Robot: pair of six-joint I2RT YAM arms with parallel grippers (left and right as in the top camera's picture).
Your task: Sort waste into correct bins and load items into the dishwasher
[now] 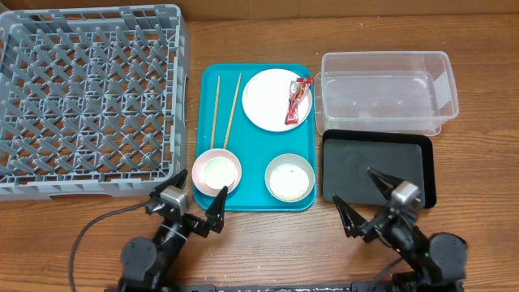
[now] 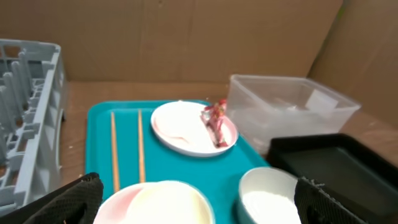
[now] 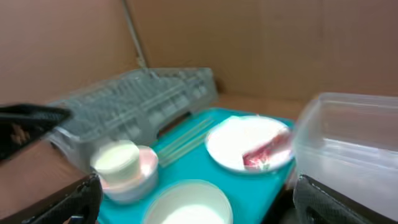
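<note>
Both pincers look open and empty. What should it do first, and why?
Probably reach the right pincer toward the red snack wrapper on the round plate: that pincer is open, holds nothing, and the wrapper lies nearest it.

We see a teal tray (image 1: 253, 154) between the grey rack (image 1: 182, 97) and the clear tub (image 1: 385, 57), the black tray (image 1: 373, 166) just before the tub. On the teal tray lie two chopsticks (image 1: 225, 113), a plate (image 1: 266, 101) bearing the red wrapper (image 1: 298, 100), a pink bowl (image 1: 216, 171) and a pale bowl (image 1: 289, 178).
</note>
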